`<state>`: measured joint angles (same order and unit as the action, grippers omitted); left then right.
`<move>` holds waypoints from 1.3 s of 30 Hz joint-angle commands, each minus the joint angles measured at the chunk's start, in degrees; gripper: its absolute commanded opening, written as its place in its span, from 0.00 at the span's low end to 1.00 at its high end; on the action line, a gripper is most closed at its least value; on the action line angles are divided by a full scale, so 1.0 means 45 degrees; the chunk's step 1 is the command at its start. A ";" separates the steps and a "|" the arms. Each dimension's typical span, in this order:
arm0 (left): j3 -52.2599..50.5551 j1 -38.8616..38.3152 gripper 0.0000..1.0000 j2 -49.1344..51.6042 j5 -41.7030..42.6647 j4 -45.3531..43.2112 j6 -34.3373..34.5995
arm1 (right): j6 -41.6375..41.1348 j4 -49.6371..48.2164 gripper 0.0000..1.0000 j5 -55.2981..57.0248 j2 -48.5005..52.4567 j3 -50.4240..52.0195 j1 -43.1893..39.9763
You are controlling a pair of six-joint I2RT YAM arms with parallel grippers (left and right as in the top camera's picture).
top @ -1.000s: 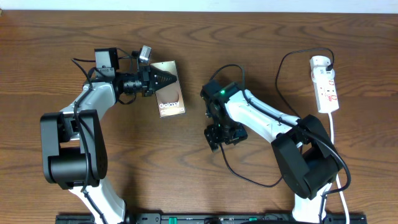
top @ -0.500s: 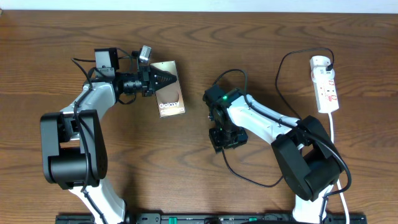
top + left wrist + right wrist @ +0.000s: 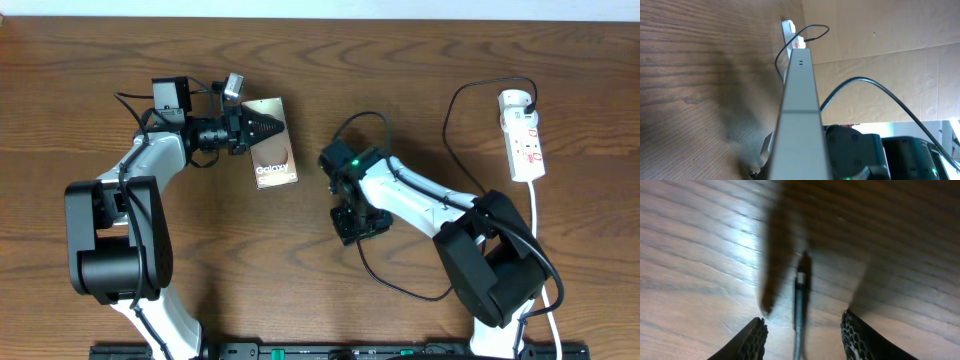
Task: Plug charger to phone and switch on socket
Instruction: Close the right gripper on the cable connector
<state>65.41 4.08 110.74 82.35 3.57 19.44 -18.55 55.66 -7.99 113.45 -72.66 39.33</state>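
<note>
The phone is held above the table's upper left, brown with white lettering. My left gripper is shut on its upper end. In the left wrist view its pale edge runs up the middle of the frame. The charger is a thin black cable looping round my right arm. Its plug tip rests on the wood between my right gripper's fingers, with a gap on each side. That gripper points down at mid-table, open. The white socket lies at the far right.
The socket's white cord runs down the right edge toward the front. Both arm bases stand at the front of the table. In the left wrist view the socket shows far off beyond the phone's end, and my right arm sits close by.
My right gripper's jaws have narrowed around the charger's tip, and the right arm has come slightly lower. The left gripper and phone have not moved.
</note>
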 commanded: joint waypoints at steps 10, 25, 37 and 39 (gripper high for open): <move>0.0063 0.0068 0.07 -0.0117 0.0457 -0.0063 -0.0223 | -0.0597 -0.0568 0.35 0.1132 0.0267 0.0287 0.0306; 0.0063 0.0068 0.07 -0.0117 0.0457 -0.0058 -0.0219 | -0.0733 -0.0568 0.06 0.1122 0.0267 0.0287 0.0306; 0.0063 0.0068 0.07 -0.0117 0.0457 -0.0053 -0.0219 | -0.0835 -0.0568 0.01 0.1107 0.0267 0.0287 0.0306; 0.0063 0.0068 0.07 -0.0117 0.0461 -0.0053 -0.0219 | -0.0826 -0.0568 0.01 0.1020 0.0267 0.0282 0.0306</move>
<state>65.41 4.08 110.74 82.35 3.57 19.40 -21.74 53.69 -2.81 113.34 -72.64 40.42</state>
